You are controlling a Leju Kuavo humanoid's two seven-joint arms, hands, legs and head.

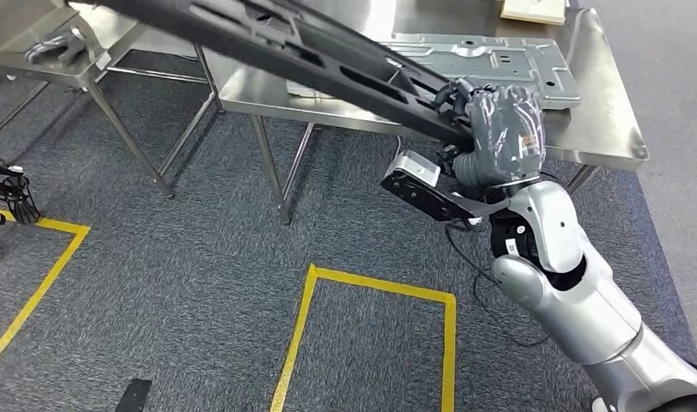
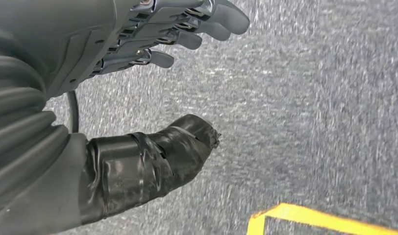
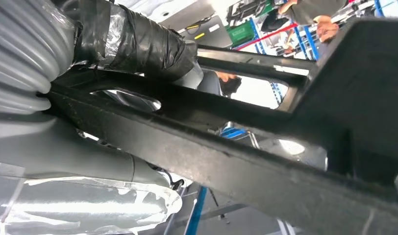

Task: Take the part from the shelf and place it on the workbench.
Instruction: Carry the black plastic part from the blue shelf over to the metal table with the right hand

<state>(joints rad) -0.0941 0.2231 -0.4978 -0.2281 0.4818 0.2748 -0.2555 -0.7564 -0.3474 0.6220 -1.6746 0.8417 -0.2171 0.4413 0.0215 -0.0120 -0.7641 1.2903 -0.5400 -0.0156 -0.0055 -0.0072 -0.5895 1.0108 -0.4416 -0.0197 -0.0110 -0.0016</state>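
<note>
right hand: right hand (image 1: 500,137) raised at the near edge of the steel desk (image 1: 611,129), fingers clamped on one end of the long black part (image 1: 311,51)
part: black slotted frame piece, runs diagonally from the right hand up toward the far left, tilted, in the air above the near edge of the desk and the carpet, not resting on the surface
right wrist view: part (image 3: 265,161) crosses right in front of the camera; taped thumb (image 3: 138,44) wraps over one of its bars; ribbed cover of the hand (image 3: 25,58) just beside it
left hand: left hand (image 2: 133,83) hangs over grey carpet (image 2: 310,98), fingers (image 2: 187,29) apart and nearly straight, taped thumb (image 2: 153,161) well apart from them, holds nothing
desk: stainless top, metal legs; a flat silver stamped plate (image 1: 500,64) lies on it behind the right hand; a pale flat object (image 1: 534,10) at its far edge
second desk: another steel table (image 1: 87,51) at the far left, dark glove-like item (image 1: 57,45) lying on it
floor: grey carpet (image 1: 199,257) with yellow tape outlines, one rectangle (image 1: 371,292) in front of the desk, another (image 1: 36,275) at left
background: person (image 3: 314,14) visible past the part in the right wrist view, with blue racking behind
</note>
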